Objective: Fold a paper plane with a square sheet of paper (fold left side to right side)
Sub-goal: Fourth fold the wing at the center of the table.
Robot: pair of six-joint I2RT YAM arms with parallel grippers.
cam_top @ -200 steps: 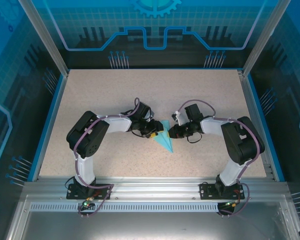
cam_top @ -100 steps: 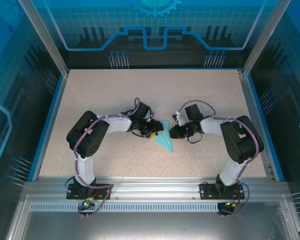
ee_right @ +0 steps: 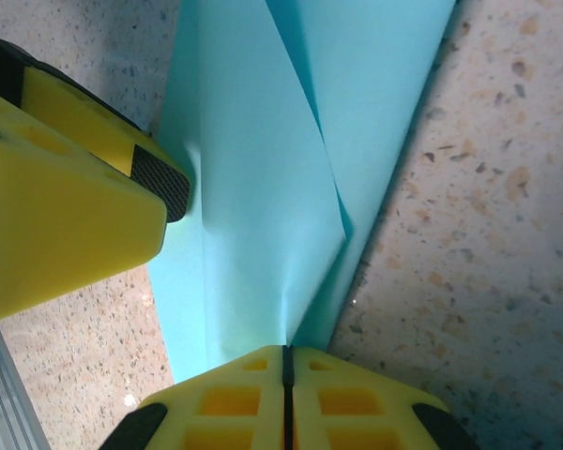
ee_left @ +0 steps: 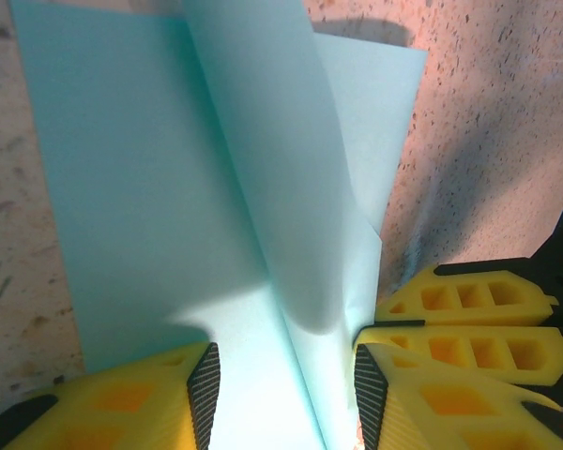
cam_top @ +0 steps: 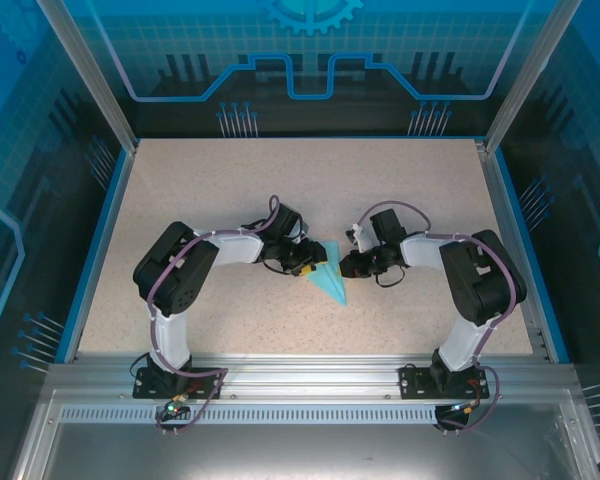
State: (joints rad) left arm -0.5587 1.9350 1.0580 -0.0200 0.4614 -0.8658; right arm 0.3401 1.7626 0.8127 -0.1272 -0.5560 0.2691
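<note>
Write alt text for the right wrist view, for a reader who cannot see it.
The right pincer, shut, pinches a raised flap of the creased turquoise paper lying on the speckled table. From the picture's left edge, a yellow finger of the left pincer sets its black pad on the paper.

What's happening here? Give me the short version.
Both arms are working a turquoise paper, already creased to a point, in the middle of the table. The right end effector is shut and appears to pinch a raised flap of it. The left end effector is open, straddling that flap. The flap stands up and isn't pressed flat yet.
</note>
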